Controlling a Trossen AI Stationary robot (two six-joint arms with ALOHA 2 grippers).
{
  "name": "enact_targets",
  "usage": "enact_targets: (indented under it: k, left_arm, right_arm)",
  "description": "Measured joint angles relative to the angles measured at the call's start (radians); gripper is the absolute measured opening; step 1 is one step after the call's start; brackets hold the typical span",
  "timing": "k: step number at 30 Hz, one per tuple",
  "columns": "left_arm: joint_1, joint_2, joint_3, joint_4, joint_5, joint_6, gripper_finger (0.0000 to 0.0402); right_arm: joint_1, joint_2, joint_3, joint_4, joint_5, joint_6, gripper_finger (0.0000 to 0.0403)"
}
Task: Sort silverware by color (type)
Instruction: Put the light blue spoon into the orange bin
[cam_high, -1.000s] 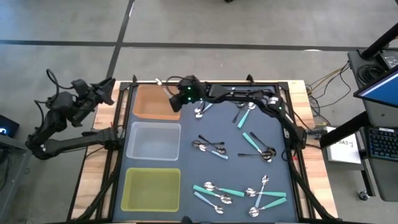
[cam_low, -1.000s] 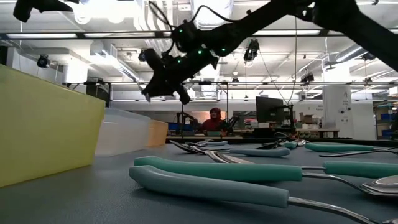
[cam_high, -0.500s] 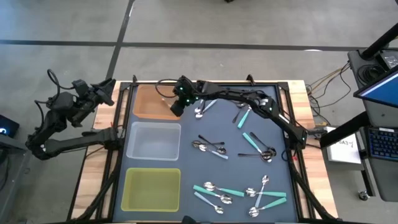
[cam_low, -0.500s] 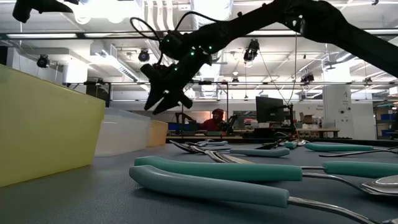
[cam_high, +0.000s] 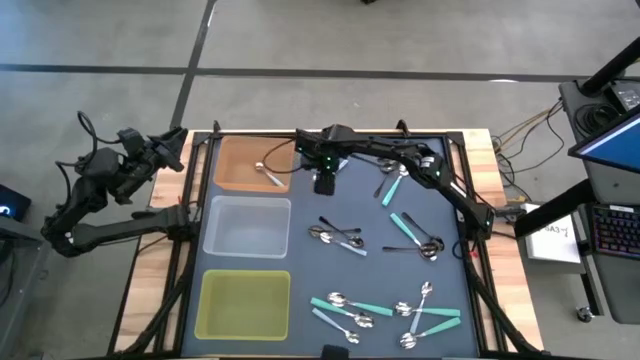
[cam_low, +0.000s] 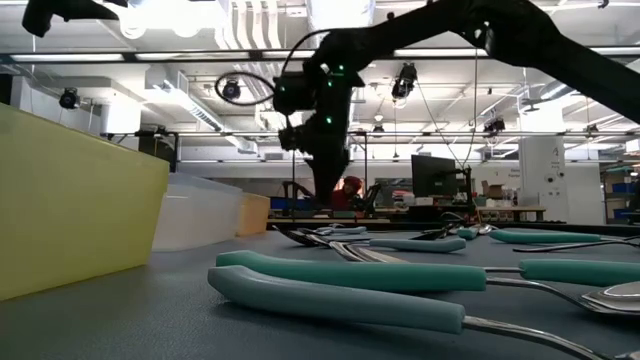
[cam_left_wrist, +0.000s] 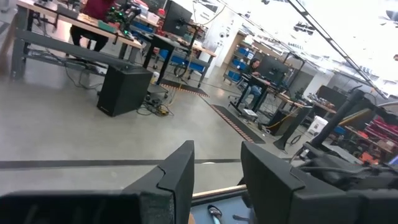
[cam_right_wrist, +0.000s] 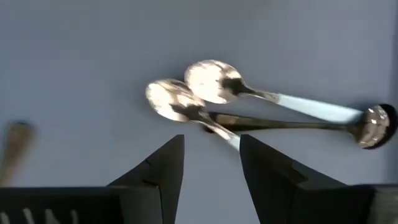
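Note:
Silver, teal-handled and dark spoons (cam_high: 338, 236) lie scattered on the dark mat (cam_high: 440, 210). One silver spoon (cam_high: 268, 172) lies in the orange tray (cam_high: 238, 160). My right gripper (cam_high: 323, 186) hangs open and points down over the mat's far part, right of that tray. In its wrist view two spoons with silver bowls (cam_right_wrist: 211, 79) lie side by side just beyond its fingertips (cam_right_wrist: 211, 152), untouched. My left gripper (cam_high: 176, 140) waits open beyond the table's left edge, and its wrist view (cam_left_wrist: 217, 171) shows nothing between the fingers.
A clear tray (cam_high: 245, 225) and a yellow-green tray (cam_high: 245, 305) stand in a row with the orange one along the mat's left side. More spoons lie at the mat's near right (cam_high: 425, 315) and middle right (cam_high: 420, 245). A person sits far behind the table (cam_low: 348, 190).
My right gripper opened above the orange tray, and a silver spoon now lies in that tray. The gripper then went toward the table's right edge, tipped from slanting to pointing down, and sank a little over the spoons on the mat.

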Motion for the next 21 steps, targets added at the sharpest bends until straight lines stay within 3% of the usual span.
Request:
enact_targets:
  k: [8, 21]
  left_arm:
    - [0.0, 0.0, -0.001, -0.004, 0.002, -0.033, 0.0115]
    - [0.0, 0.001, -0.007, -0.009, 0.023, -0.042, 0.0115]
  right_arm:
    - [-0.069, 0.003, -0.037, 0.007, 0.009, -0.114, 0.0142]
    - [-0.106, 0.001, -0.157, 0.048, -0.001, -0.436, 0.0139]
